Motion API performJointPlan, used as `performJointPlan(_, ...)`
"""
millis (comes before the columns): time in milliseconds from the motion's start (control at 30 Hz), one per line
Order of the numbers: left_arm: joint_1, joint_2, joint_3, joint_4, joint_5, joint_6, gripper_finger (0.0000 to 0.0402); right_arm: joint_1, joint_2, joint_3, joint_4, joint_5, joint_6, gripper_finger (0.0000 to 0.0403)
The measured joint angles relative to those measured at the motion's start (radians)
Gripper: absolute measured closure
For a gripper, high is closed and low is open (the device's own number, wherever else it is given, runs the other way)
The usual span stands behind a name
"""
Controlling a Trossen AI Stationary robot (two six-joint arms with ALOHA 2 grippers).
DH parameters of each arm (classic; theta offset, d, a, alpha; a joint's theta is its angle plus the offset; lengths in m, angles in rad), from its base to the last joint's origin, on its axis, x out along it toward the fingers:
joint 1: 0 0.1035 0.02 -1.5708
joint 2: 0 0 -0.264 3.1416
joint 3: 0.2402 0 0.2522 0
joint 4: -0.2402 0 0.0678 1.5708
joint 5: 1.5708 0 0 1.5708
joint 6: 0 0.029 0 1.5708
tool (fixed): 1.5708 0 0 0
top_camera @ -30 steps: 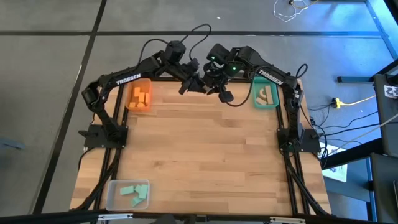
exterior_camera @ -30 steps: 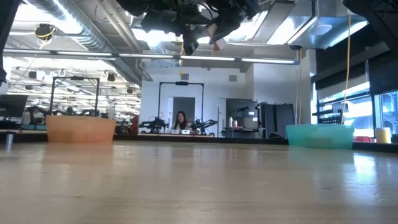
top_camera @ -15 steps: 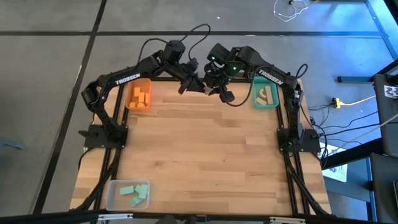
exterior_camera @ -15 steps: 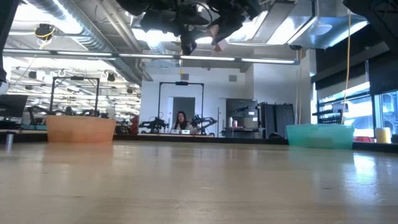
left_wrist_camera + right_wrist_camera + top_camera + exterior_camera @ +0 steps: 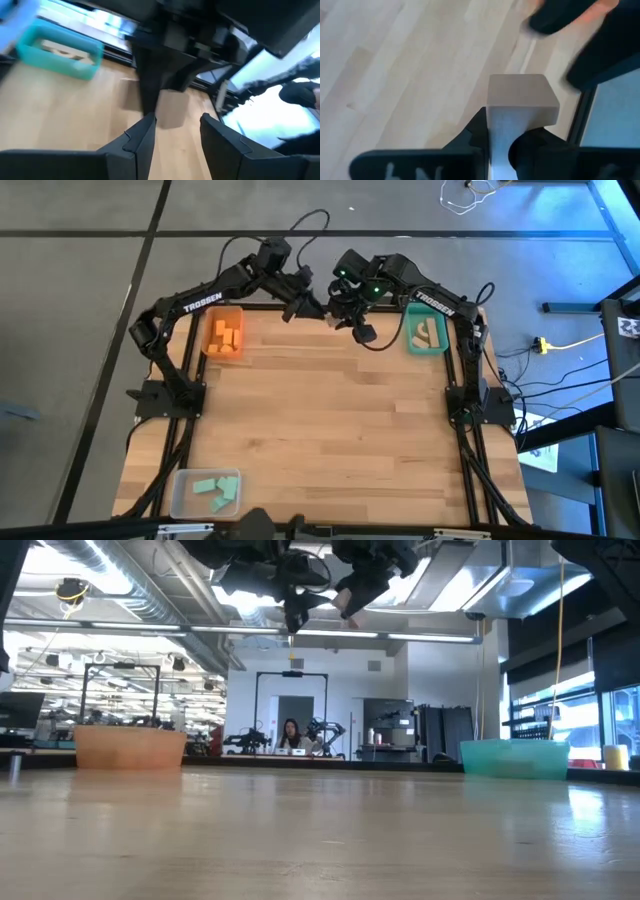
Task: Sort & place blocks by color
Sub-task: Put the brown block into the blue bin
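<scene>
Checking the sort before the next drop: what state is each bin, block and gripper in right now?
Orange plastic bin: holds orange blocks.
Teal plastic bin: holds pale wood blocks.
Clear plastic bin: holds mint-teal blocks.
Right gripper: shut on a pale natural wood block, raised.
Left gripper: open, empty, raised.

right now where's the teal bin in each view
High view: teal bin at the table's far right corner.
Low view: bin at right, on the far edge.
Left wrist view: bin at upper left.
Right wrist view: not in it.
Shared landmark: the wooden table.
</scene>
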Motion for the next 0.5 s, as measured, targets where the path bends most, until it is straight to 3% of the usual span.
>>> performJointPlan(267, 0.085, 0.000, 0.000, -0.033, -0.042, 0.058, 0.0257, -0.023, 0.000, 0.000, -0.048, 0.039, 0.025, 0.0355)
performJointPlan(500, 0.108, 0.001, 0.000, -0.135, -0.048, 0.103, 0.0257, -0.127, 0.000, 0.001, -0.136, 0.101, 0.133, 0.0355)
